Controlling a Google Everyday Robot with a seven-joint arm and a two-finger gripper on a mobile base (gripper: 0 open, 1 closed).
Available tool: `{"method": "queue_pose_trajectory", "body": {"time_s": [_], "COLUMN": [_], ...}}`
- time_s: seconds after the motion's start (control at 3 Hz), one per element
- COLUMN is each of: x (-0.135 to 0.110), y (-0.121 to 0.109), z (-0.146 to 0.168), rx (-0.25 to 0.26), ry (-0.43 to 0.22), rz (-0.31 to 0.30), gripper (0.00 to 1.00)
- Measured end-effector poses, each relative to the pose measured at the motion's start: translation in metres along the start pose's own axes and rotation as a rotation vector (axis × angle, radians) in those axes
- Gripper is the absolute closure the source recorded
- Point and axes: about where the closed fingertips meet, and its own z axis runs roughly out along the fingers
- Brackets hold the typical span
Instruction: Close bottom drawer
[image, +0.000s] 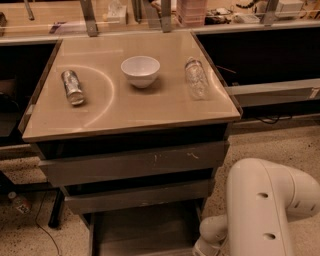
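Note:
The bottom drawer (145, 230) is the narrowest of three grey drawers under the tan tabletop. It stands pulled out, and its shallow grey inner tray shows at the frame's lower edge. Its front panel is cut off below the frame. My white arm (270, 210) fills the lower right, with its wrist (210, 237) beside the drawer's right side. My gripper is out of view, below the bottom edge of the frame.
On the tabletop (165, 107) lie a metal can (72, 86) on its side, a white bowl (140, 70) and a clear plastic bottle (196, 77). The widest drawer (135, 162) and the mid-width drawer (137, 196) sit slightly out. Dark shelving flanks both sides.

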Motion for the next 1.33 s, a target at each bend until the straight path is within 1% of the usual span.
{"method": "queue_pose_trajectory", "body": {"time_s": [0.33, 0.67, 1.0, 1.33], "x": [-0.01, -0.027, -0.048, -0.064], "y": [-0.025, -0.056, -0.098, -0.125], "z": [0.001, -0.015, -0.045, -0.071], "rx": [0.017, 0.078, 0.158, 0.216], "ry": [-0.071, -0.175, -0.315, -0.413], "rz": [0.063, 0.124, 0.197, 0.231], "gripper": [1.0, 1.0, 1.0, 1.0]}}
